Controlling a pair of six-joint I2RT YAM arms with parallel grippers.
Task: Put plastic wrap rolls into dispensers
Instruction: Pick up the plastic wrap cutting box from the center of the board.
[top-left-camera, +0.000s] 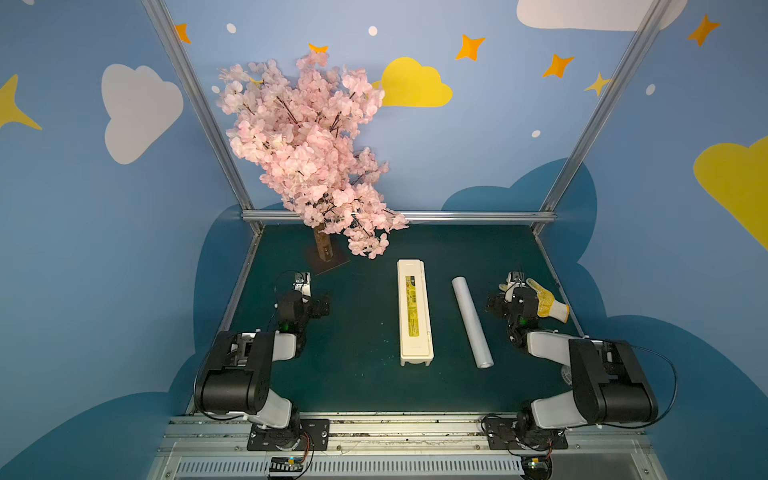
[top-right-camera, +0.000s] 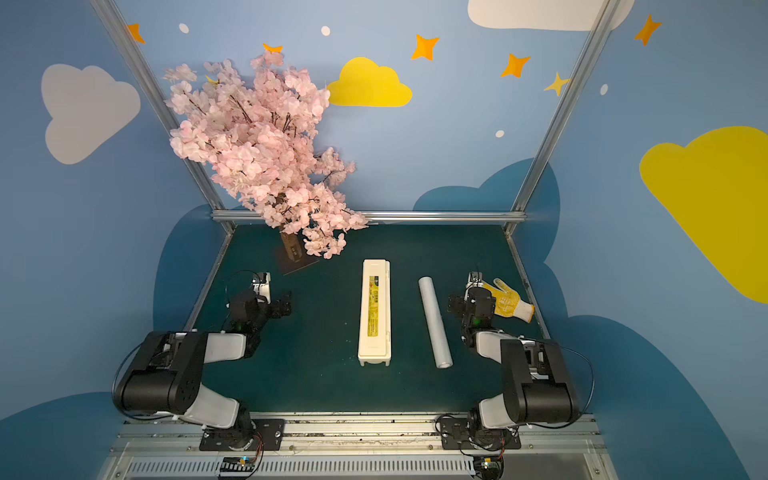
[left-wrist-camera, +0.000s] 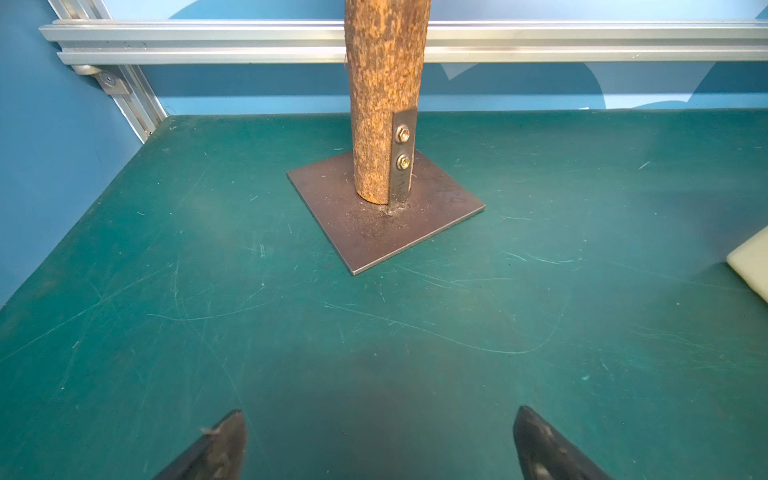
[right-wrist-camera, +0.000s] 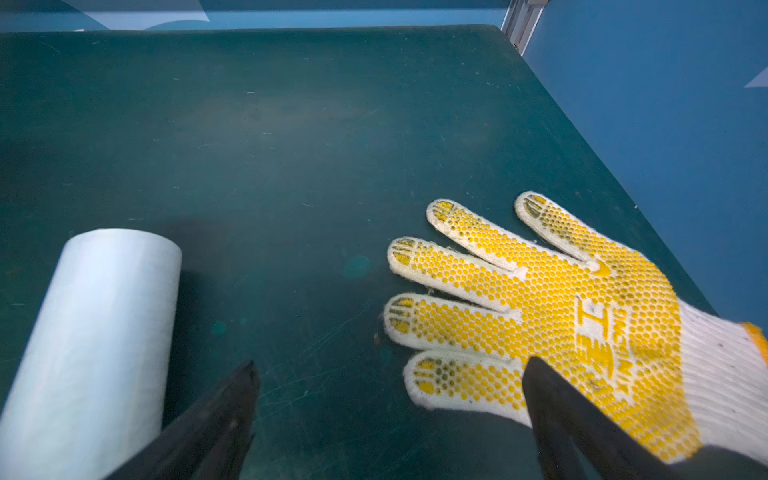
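Here's the scene: the long narrow cream-white plastic dispenser box with the yellow rectangular label (top-left-camera: 414, 316) lies flat in the middle of the dark green table mat (top-left-camera: 353, 386), running front to back, label up and lid down. In both top views it sits alone, touched by nothing.

To its right, apart from it, lies the long thin pale grey-white glossy plastic wrap roll (top-left-camera: 472, 322). It rests on the mat between the box and the right arm, slightly slanted, with its near end angled out toward the right side. The roll is outside the dispenser.

Over to the right gripper (right-wrist-camera: 392, 361): its two black fingers are spread wide with mat and a glove's fingertips between them, gripping nothing. The right wrist view shows the roll's far end just beside one finger (right-wrist-camera: 232, 399). The other finger overlaps the white knitted work glove with yellow grip dots (right-wrist-camera: 561, 316). That glove lies palm up near the mat's right edge.

The left gripper (left-wrist-camera: 380, 411) is also spread wide and empty. It sits above bare mat, well apart from the box, and faces the square dark metal base plate (left-wrist-camera: 374, 232) of the pink artificial blossom tree (top-left-camera: 307, 145). The tree's brown trunk (left-wrist-camera: 382, 104) is bolted upright at the back left corner.
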